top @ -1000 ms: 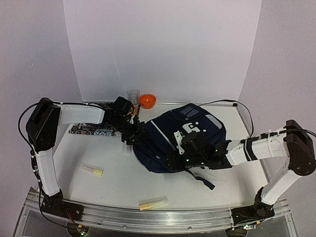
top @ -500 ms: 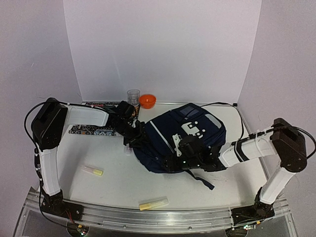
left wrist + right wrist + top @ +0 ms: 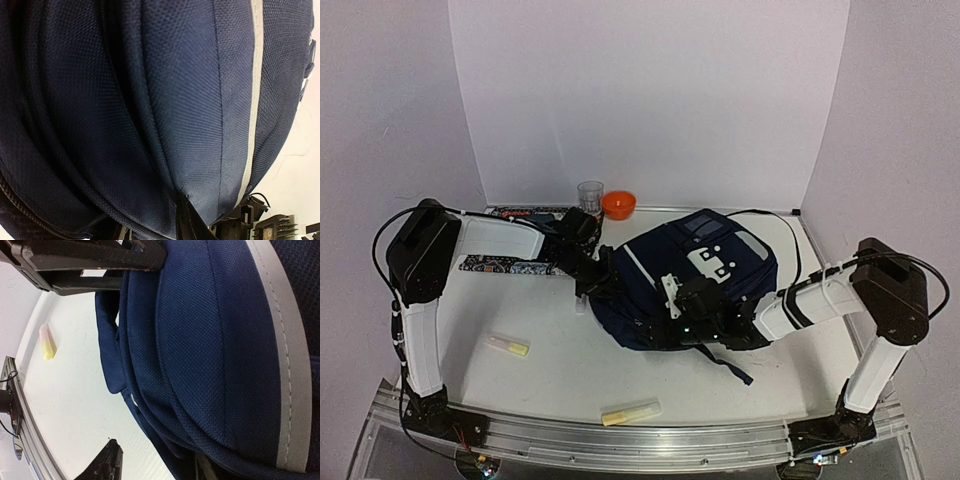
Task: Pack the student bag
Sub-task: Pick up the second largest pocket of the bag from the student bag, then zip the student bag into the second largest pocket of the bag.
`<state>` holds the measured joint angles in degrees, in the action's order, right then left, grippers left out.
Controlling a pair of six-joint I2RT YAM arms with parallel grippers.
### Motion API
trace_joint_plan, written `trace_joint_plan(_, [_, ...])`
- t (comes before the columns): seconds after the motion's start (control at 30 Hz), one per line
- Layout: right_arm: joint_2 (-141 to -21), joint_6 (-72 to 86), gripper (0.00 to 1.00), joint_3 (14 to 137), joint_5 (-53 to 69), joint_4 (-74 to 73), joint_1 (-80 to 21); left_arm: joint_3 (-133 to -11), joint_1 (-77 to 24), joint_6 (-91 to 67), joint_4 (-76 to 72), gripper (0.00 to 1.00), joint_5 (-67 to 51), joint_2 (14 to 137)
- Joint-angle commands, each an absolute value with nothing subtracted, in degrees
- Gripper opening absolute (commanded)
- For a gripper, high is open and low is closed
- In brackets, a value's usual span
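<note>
The student bag (image 3: 695, 275), navy with a thin white stripe, lies flat mid-table. My left gripper (image 3: 603, 277) is at its left edge. In the left wrist view the bag's fabric (image 3: 165, 100) fills the frame and a puckered fold sits between the jaws of the left gripper (image 3: 155, 225), which is shut on it. My right gripper (image 3: 672, 312) is at the bag's near edge. In the right wrist view the right gripper (image 3: 155, 465) straddles the bag's rim (image 3: 200, 365): one finger (image 3: 107, 462) stands off it over the table and the other is tucked under the fabric.
An orange bowl (image 3: 618, 204) and a clear cup (image 3: 590, 192) stand at the back. A patterned flat case (image 3: 505, 265) lies under the left arm. Two yellow marker-like sticks lie near the front, one (image 3: 507, 346) on the left and the other (image 3: 631, 412) by the rail.
Both grippers have narrowed. The right arm has slid left along the bag's near edge. The left gripper has pushed a little further into the bag's left side.
</note>
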<state>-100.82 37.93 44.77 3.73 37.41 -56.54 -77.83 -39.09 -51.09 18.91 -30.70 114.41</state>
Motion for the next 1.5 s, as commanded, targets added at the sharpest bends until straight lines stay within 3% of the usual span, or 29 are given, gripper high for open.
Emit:
trace_joint_plan(0.0, [-100.9,38.1,0.44,49.5,3.1,47.3,-56.3,-76.4,-42.4,-51.6,18.3,0.29,-33.4,114.4])
trace_joint_plan(0.3, [-101.4,39.0,0.13,49.7,1.1,46.8,-56.2,-76.2,-42.5,-51.7,18.2,0.27,-33.0,114.6])
trace_joint_plan(0.47, [-99.5,37.6,0.0,49.2,3.0,45.1,-56.2,-76.3,-42.5,-51.6,18.2,0.19,-31.8,114.5])
trace_joint_plan(0.67, [-94.4,35.9,0.0,47.4,1.8,37.1,-56.2,-77.1,-42.3,-51.1,18.2,0.0,-29.8,114.7])
trace_joint_plan(1.03, [-81.2,35.5,0.0,47.2,-8.3,-0.1,-55.8,-75.0,-36.7,-48.7,18.9,0.0,-25.0,114.3])
trace_joint_plan(1.23, [-75.7,43.1,0.0,47.1,-14.9,-18.3,-53.6,-75.0,-32.9,-46.8,19.8,0.0,-25.2,113.9])
trace_joint_plan(1.47, [-73.2,48.9,0.0,47.1,-21.8,-23.1,-47.0,-74.0,-32.3,-41.5,23.3,0.0,-27.9,112.3])
